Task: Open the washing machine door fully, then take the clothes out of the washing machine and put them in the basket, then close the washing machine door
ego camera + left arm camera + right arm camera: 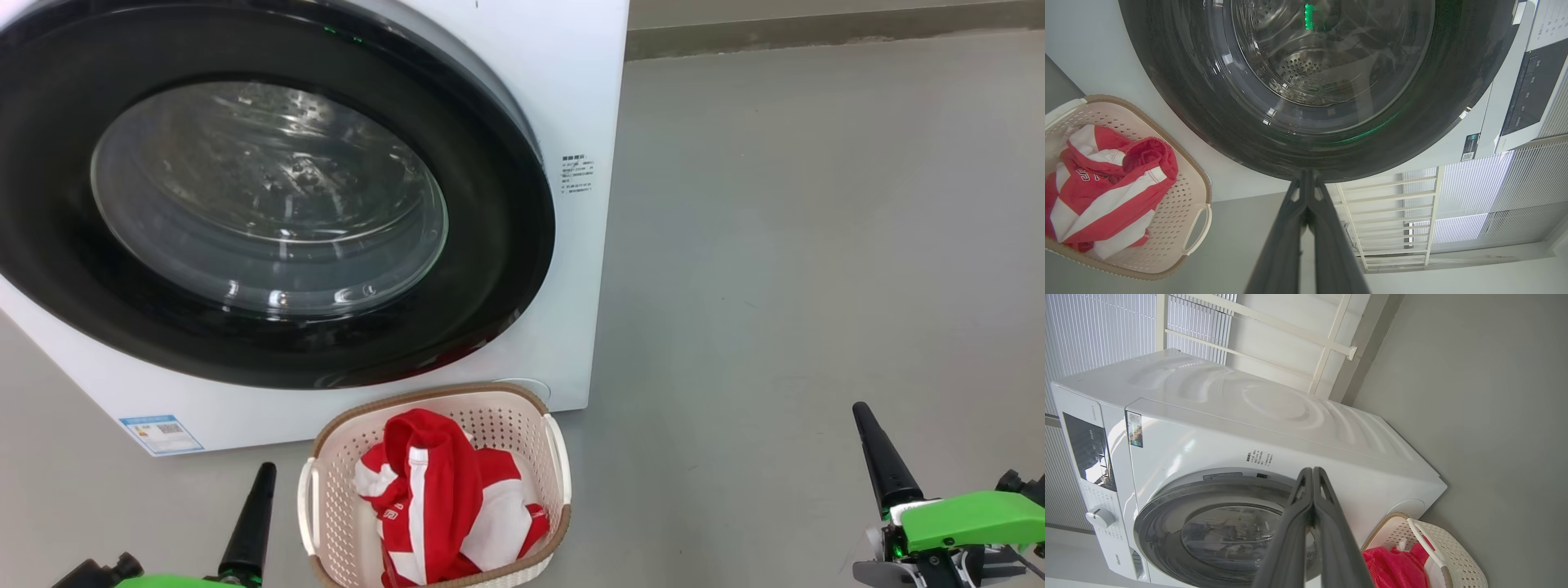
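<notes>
The basket (506,425), long side toward the washing machine (571,98), holds the clothes (441,498), just beside the left gripper (266,474), well apart from the right gripper (862,415); both are pinched closed, empty. The washing machine door (506,269) seems shut.

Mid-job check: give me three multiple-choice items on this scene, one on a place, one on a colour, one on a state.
1. Where are the clothes? A in the drum; B in the basket; C on the floor.
2. What colour is the basket's rim? A brown; B blue; C black.
3. How is the washing machine door? A wide open; B removed; C shut.
Key: B, red-and-white garments lie in it; A, a brown band tops its cream sides; C, its black rim lies against the white washing machine.
</notes>
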Tool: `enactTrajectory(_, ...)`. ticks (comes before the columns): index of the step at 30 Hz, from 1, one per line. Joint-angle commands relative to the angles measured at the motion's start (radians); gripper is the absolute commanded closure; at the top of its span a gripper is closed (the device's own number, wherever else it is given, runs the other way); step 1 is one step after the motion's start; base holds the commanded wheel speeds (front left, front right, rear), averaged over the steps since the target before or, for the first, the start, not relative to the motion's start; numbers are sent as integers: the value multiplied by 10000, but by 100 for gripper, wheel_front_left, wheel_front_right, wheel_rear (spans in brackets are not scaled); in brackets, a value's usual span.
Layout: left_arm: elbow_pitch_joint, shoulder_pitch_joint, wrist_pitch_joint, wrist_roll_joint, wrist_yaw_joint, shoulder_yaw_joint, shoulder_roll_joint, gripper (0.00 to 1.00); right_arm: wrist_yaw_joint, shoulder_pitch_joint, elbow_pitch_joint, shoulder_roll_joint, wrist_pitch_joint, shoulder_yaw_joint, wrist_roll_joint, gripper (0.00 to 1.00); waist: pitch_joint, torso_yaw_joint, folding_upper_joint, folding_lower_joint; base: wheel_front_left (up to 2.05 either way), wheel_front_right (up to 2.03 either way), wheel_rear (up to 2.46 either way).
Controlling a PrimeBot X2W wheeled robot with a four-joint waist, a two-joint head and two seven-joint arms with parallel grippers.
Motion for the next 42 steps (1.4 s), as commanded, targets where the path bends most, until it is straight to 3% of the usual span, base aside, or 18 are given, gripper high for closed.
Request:
enactTrajectory(1,-205,-440,124,-348,-60,355,149,100,-8,-495,-323,-135,103,122,425,100,-17,-9,-1,0,0,0,0)
enactTrajectory(21,-183,-612,684,-2303,-71,572,113,100,-9,-721,-397,-129,677,-57,2247,100,-156,-81,-1,-1,0,0,0)
enactTrajectory(42,-180,-618,735,-2271,-71,631,73,100,-9,-728,-394,-84,732,-123,2209,100,-158,-82,-1,-1,0,0,0)
